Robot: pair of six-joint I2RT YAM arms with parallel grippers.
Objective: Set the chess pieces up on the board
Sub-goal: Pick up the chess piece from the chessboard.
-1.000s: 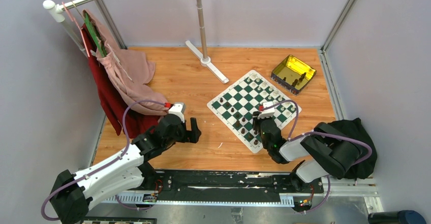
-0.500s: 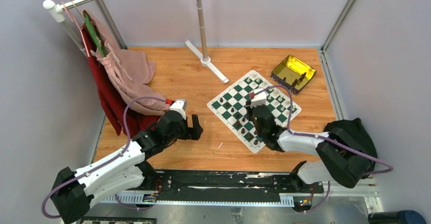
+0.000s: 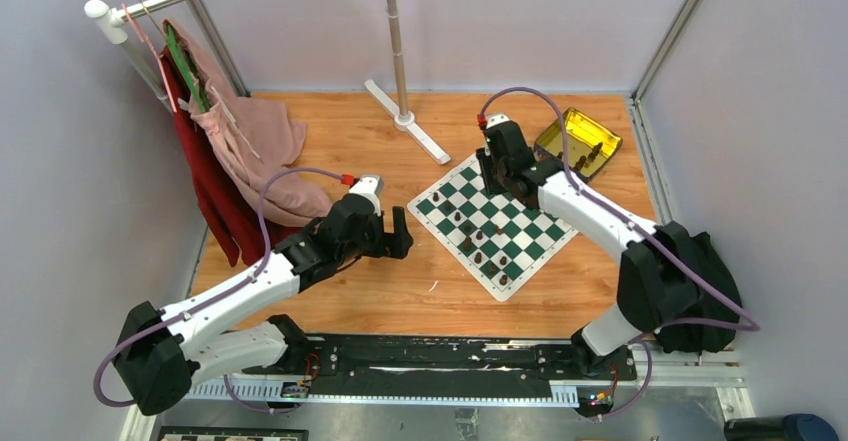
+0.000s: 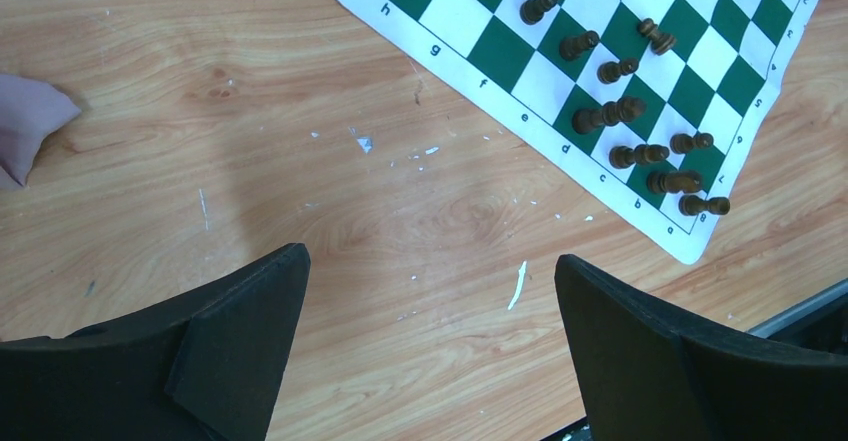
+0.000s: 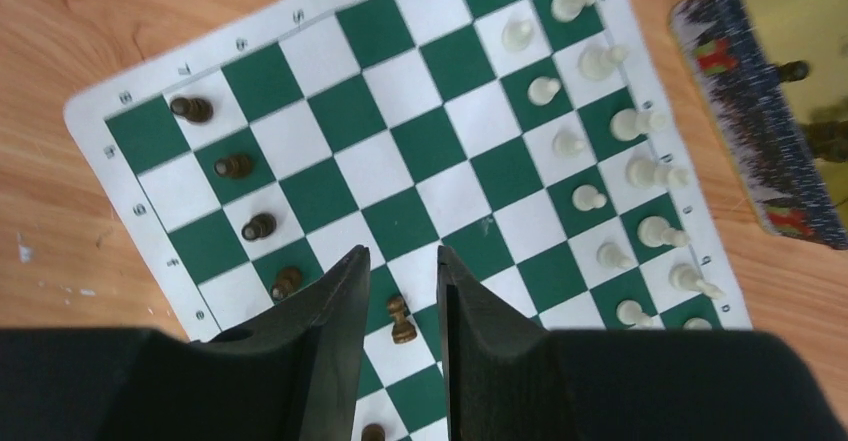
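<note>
Your right fingers [image 5: 335, 311], barely parted and empty, swung to far corner of board [image 3: 520, 236]; left fingers [image 4: 250, 311] spread wide. One board, one tin [image 3: 558, 163].

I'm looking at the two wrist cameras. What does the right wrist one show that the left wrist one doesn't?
Only the right wrist view: the gold tin beside the board, two rows of white pieces, and the right fingers a narrow gap apart with nothing between them.

Only the left wrist view: a corner of pink cloth, white flecks on the wood, and the left fingers spread wide over bare table.

Both: the green-and-white board, dark pieces on it, and the wooden table.
</note>
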